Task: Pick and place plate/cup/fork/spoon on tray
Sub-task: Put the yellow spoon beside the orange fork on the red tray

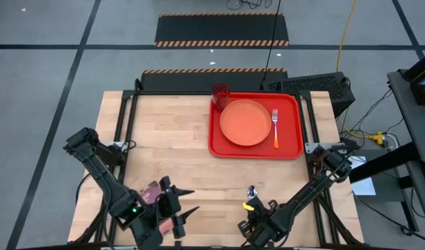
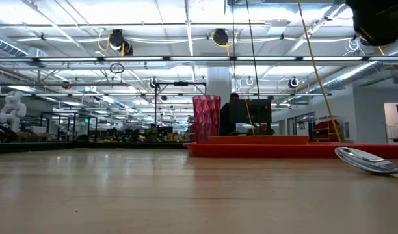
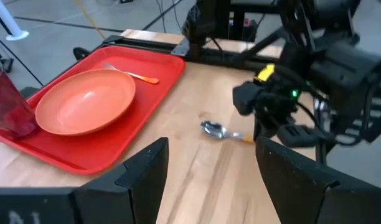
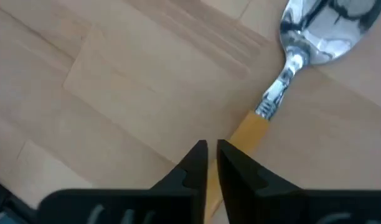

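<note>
The red tray (image 1: 292, 149) lies at the table's far right. On it rest the orange plate (image 1: 245, 122), the dark red cup (image 1: 220, 92), upright at the tray's far left corner, and the fork (image 1: 275, 128), to the right of the plate. The spoon (image 1: 251, 191) lies on the wood near the front edge, with its bowl (image 4: 321, 28) toward the tray. My right gripper (image 1: 249, 205) is nearly shut just above the spoon's handle, starting to open, and empty. My left gripper (image 1: 193, 201) is open and empty, to the left of the spoon. My right gripper has the spoon's orange-yellow handle (image 4: 248, 134) beneath its two fingers, behind the metal neck. The fingers (image 4: 193, 163) come from above, close together over the handle. The spoon's bowl (image 2: 368, 160) sits low at the tabletop.
A maroon patterned thing (image 1: 151, 193) shows partly under my left arm at the near left. Bare wood (image 1: 164, 139) stretches between the grippers and the tray. The table's front edge is close behind both grippers.
</note>
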Motion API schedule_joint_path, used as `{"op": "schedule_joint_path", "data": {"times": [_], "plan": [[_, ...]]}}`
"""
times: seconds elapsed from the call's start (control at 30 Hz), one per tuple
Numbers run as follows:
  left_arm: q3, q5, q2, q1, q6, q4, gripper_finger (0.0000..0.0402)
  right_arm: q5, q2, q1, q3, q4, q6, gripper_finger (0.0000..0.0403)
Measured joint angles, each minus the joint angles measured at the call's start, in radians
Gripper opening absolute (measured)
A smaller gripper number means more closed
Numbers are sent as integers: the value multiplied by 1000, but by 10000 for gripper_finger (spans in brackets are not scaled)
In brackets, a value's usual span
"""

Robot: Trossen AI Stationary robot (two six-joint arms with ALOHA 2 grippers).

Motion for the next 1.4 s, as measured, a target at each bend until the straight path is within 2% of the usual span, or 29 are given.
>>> {"op": "schedule_joint_path", "data": {"times": [0.27, 0.5, 0.8, 1.13, 1.4], "plan": [[0, -35, 1, -15, -13, 0, 243, 0, -8, -22, 0, -67, 0, 95], [-18, -42, 2, -3, -11, -1, 243, 1, -8, -46, -25, -109, 22, 120], [-21, -42, 2, 25, 36, 0, 243, -15, -9, -47, -76, -28, 26, 121], [-22, -41, 2, 64, 101, 1, 243, -44, -14, -52, -115, -11, 25, 118], [-22, -41, 2, 100, 132, 1, 243, -49, -13, -59, -117, -24, -29, 73]]}}
